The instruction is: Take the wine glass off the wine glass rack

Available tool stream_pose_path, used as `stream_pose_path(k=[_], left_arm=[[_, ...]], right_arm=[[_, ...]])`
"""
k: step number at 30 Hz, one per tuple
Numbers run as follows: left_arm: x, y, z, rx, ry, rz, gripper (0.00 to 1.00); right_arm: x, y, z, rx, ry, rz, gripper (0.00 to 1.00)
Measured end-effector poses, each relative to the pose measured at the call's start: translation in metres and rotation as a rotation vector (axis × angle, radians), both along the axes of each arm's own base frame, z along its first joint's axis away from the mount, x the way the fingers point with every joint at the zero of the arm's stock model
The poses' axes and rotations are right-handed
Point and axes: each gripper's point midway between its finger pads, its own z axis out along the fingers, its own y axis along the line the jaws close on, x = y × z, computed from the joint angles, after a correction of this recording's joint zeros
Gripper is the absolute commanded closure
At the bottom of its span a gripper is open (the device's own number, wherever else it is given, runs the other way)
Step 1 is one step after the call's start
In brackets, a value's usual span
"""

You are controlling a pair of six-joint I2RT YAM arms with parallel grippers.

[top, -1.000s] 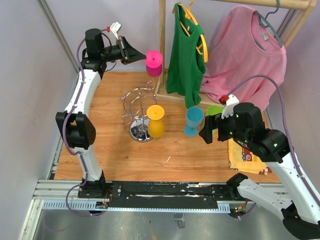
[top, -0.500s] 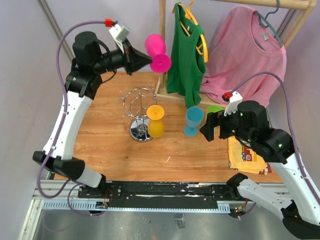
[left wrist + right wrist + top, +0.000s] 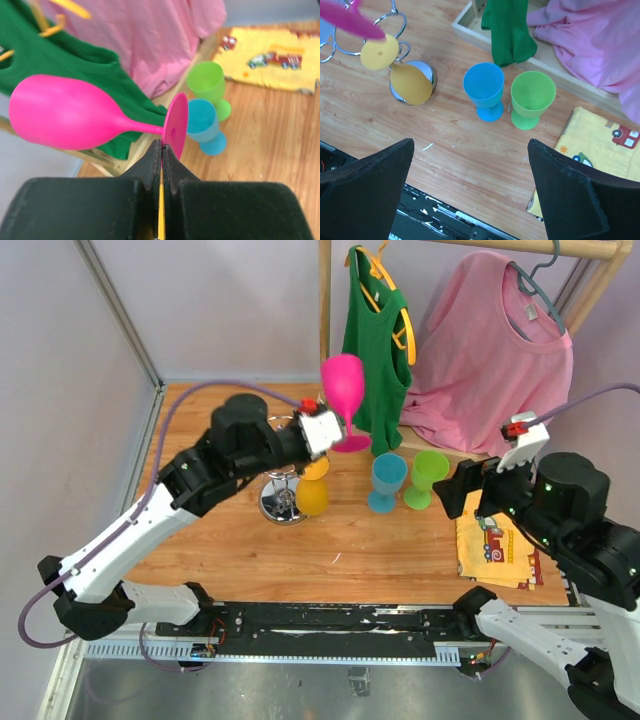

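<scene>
Left end effector (image 3: 161, 150): fingers pressed together, pinching the rim of the round foot of the pink wine glass (image 3: 65, 112). In the left wrist view the foot stands edge-on just above the fingertips, with the stem and bowl running off to the left. From the top camera the glass (image 3: 342, 385) is in the air, clear of the wine glass rack (image 3: 280, 502), bowl uppermost and slightly tilted, in front of the green tank top (image 3: 372, 350). The rack's chrome base sits on the table (image 3: 230, 540) below and left of the held glass, and the left arm covers most of its loops in this view. A yellow glass (image 3: 410, 82) hangs bowl-down on the rack, its foot caught in a wire loop and its bowl over the chrome base. Just right of the rack a blue cup (image 3: 388, 480) and a green cup (image 3: 430, 472) stand upright side by side, close together; whether they touch cannot be told. Right end effector (image 3: 470, 145): fingers spread wide, holding nothing, hovering above the table on the near side of the two cups. A yellow cloth (image 3: 490, 545) printed with small vehicles lies flat on the table's right side, partly under the right arm. At the far edge stands a wooden clothes rack (image 3: 325, 300), with the green top and a pink shirt (image 3: 490, 350) on hangers. The pink shirt's hem drapes down onto the rack's wooden foot.
</scene>
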Motion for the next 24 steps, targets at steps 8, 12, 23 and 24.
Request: stream_pose_path(k=[8,12,23,24], left_arm=[[-0.048,-0.031,-0.085,0.306,-0.14,-0.071,1.0],[-0.051,-0.032,-0.099,0.382,-0.197,-0.061,1.0],[-0.087,-0.035,-0.169,0.659,-0.517,-0.188,1.0],[-0.089,-0.035,-0.174,0.676,-0.547,-0.2,1.0]], right_arm=[[-0.007,-0.015,0.025,-0.016,-0.049,-0.031,0.02],[-0.005,-0.015,0.018,-0.047,-0.021,-0.029,0.02],[-0.005,-0.015,0.025,-0.076,-0.007,-0.016,0.02],[-0.005,-0.015,0.025,-0.076,-0.009,-0.014,0.02]])
